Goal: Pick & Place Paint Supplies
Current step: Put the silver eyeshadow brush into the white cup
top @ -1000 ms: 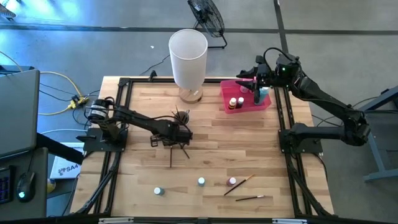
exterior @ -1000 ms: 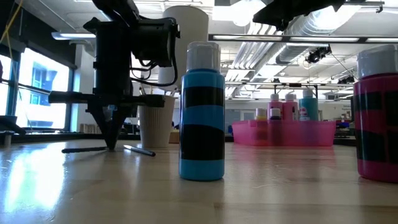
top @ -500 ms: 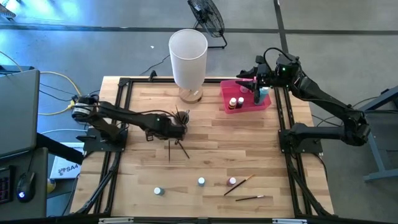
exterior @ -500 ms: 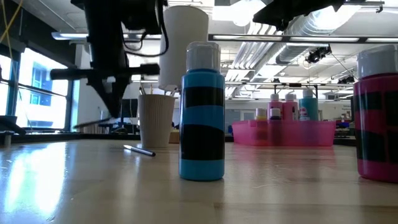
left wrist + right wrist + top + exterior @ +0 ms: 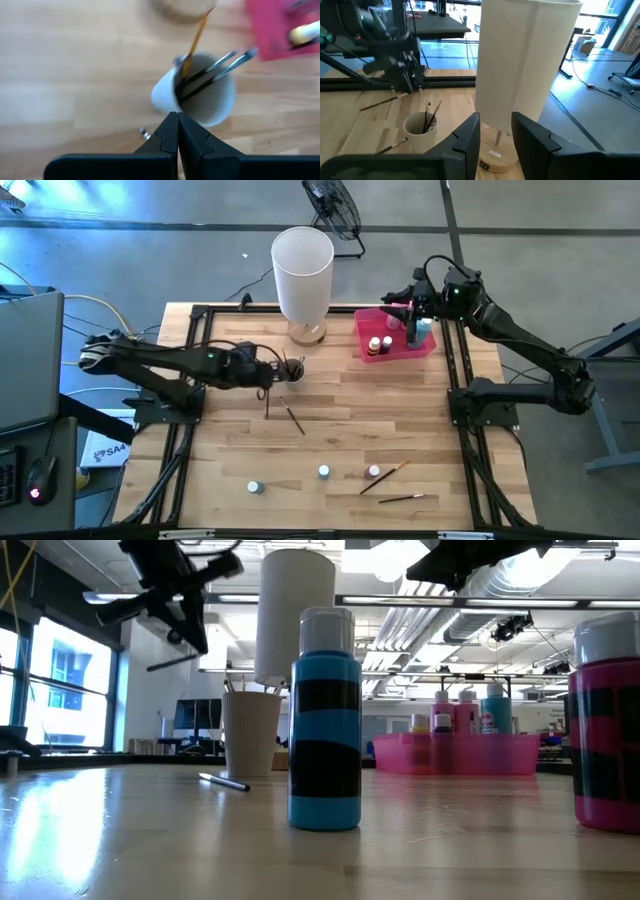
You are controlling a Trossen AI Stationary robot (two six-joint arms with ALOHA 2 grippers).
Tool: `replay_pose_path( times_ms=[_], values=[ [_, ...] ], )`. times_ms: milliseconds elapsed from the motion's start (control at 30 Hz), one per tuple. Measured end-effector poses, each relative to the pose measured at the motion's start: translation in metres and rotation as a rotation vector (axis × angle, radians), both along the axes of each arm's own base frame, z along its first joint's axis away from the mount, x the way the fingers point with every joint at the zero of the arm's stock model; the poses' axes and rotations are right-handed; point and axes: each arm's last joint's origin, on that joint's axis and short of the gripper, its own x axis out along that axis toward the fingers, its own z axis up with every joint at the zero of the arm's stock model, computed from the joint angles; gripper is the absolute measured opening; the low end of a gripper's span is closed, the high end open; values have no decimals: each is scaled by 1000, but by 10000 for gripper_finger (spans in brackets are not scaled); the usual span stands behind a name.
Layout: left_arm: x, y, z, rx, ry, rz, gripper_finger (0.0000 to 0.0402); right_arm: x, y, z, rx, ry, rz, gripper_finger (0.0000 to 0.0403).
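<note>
Your pink tray (image 5: 396, 350) sits at the far right of the table. It holds a teal bottle (image 5: 425, 330) and two tiny bottles, one yellow-capped (image 5: 387, 340). The right gripper (image 5: 414, 320) hangs over that tray beside the teal bottle. In its wrist view its fingers (image 5: 470, 132) stand apart with nothing between them.

The small cup (image 5: 290, 367) stands near the foot of the tall white cylinder (image 5: 302, 275) and has several brushes standing in it.

Your left gripper (image 5: 268, 378) is raised just beside the cup. Its fingers (image 5: 170, 135) are pressed together, and a thin paintbrush (image 5: 267, 405) hangs from them, clear of the wood. From above you cannot make out the pinch itself. The low view shows the brush slanting in the air below the gripper, and the right wrist view shows the same.

Another brush (image 5: 293, 418) lies flat on the table near the cup. Along the near edge you have three small bottles, white-capped (image 5: 255, 487), blue (image 5: 324, 472) and pink (image 5: 373, 472). Two more brushes (image 5: 383, 477) lie beside them.

The low view gives the near bottles their full height, which the overhead view reduces to caps. There the pink one is cut off at the picture's edge. In that view the tray's bottles are small, and you cannot count them surely. The left wrist view is blurred, and only the cup's mouth and its brush handles read clearly.
</note>
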Motion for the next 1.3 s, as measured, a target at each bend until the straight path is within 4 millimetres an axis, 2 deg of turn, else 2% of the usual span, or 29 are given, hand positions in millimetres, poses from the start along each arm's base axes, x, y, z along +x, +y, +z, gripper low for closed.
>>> replay_pose_path(
  times_ms=[267,400,567,800,1300],
  values=[
    [-14,6,34,283,-121,-86,0,0,0,0,65,-17,-17,105],
    [-8,7,48,475,-142,-144,0,0,0,1,89,-28,-22,105],
    [3,8,57,660,-98,-189,0,0,0,1,98,-31,-24,105],
    [21,8,52,791,3,-227,0,0,0,1,117,-37,-28,105],
    [65,5,13,800,95,-250,0,0,0,1,118,-37,-24,105]
  ],
)
